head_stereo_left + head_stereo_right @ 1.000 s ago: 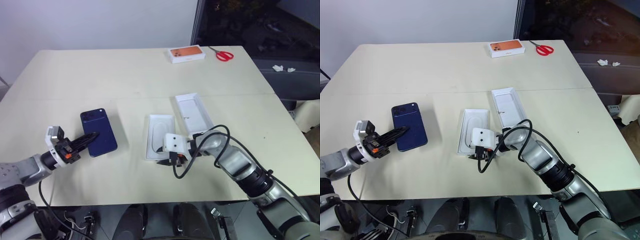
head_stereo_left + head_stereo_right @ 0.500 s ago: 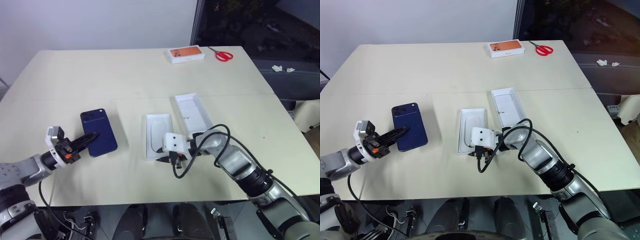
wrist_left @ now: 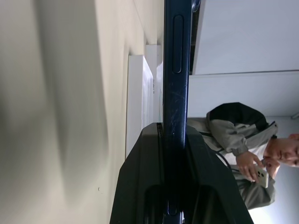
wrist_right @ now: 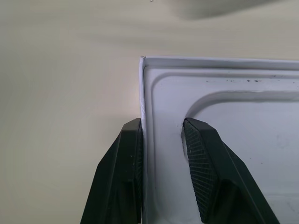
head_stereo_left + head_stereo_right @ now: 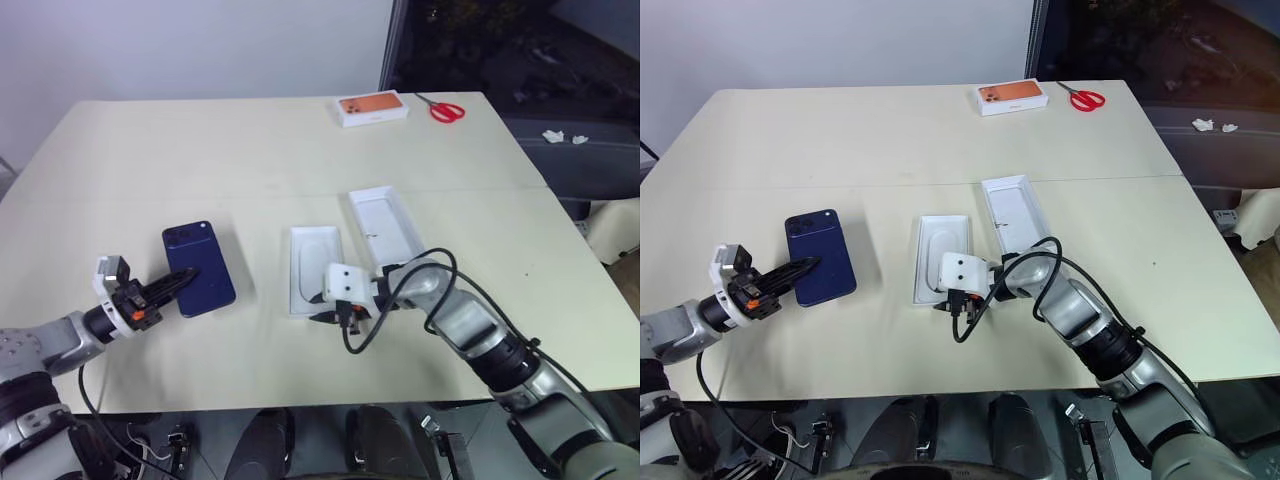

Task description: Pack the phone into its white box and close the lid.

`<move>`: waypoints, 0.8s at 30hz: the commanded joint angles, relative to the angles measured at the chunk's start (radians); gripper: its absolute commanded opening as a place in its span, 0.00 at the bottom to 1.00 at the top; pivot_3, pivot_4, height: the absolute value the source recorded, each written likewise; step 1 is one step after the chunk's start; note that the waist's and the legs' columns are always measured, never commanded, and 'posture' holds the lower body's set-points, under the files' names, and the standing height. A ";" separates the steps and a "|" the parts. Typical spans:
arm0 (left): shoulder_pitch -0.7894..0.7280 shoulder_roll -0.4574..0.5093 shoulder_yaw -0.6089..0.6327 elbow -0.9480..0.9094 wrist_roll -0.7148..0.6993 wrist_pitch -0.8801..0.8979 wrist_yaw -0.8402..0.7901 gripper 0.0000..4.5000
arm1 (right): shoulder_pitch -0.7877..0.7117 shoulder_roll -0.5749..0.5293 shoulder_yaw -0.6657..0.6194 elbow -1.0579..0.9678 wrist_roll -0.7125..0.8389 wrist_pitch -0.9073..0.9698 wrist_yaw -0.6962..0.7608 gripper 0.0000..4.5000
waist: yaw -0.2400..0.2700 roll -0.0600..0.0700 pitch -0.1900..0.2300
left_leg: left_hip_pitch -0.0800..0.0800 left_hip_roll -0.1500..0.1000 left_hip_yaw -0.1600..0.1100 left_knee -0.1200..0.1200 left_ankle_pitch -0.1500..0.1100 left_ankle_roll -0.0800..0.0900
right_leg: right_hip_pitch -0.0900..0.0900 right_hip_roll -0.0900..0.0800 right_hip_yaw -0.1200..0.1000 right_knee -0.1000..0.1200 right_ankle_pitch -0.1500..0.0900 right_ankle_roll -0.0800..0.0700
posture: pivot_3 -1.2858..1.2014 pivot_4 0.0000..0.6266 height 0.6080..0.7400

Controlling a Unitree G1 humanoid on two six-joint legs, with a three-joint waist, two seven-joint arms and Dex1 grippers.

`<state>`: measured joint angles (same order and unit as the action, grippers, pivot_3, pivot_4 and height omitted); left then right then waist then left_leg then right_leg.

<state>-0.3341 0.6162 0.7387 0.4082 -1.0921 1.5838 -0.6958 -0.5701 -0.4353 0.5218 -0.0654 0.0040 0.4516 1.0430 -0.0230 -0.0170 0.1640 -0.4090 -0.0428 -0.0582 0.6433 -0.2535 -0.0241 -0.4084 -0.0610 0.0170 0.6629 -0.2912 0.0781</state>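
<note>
The phone (image 5: pixel 198 269) is clamped edge-on in the left jaws. The box (image 5: pixel 943 258) wall is straddled by the right jaws, slightly apart, rightward of the phone.

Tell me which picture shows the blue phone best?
The right eye view: the phone shows its whole back and cameras, one long side pinched by the left gripper. The left eye view matches; the left wrist view shows just its thin edge.
</note>
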 commanded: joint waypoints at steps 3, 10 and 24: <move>-0.047 0.016 0.016 -0.036 -0.040 -0.019 -0.024 0.07 | -0.065 0.133 0.023 0.102 -0.001 -0.031 -0.032 0.30 | 0.001 0.000 0.000 | 0.000 0.000 0.000 0.000 0.000 0.000 | 0.000 0.000 0.000 0.000 0.000 0.000 | 0.52 0.24 1.00; -0.091 0.026 0.036 -0.040 -0.049 -0.014 -0.011 0.07 | -0.087 0.233 0.032 0.172 -0.009 -0.041 -0.051 0.30 | 0.003 -0.001 0.000 | 0.000 0.000 0.000 0.000 0.000 0.000 | 0.000 0.000 0.000 0.000 0.000 0.000 | 0.52 0.24 1.00; -0.078 -0.030 -0.087 -0.118 -0.019 -0.048 -0.015 0.07 | -0.151 0.206 -0.129 -0.039 0.103 0.098 -0.042 0.99 | 0.005 -0.001 0.001 | -0.001 -0.001 0.000 0.000 0.000 -0.001 | -0.001 0.000 0.000 0.000 0.000 0.000 | 0.52 0.24 1.00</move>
<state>-0.4039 0.5823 0.6688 0.3326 -1.0991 1.5453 -0.6813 -0.6898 -0.2241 0.4511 -0.0192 0.0566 0.5191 0.9960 -0.0177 -0.0181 0.1650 -0.4099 -0.0434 -0.0582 0.6434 -0.2533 -0.0246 -0.4089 -0.0608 0.0168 0.6629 -0.2911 0.0782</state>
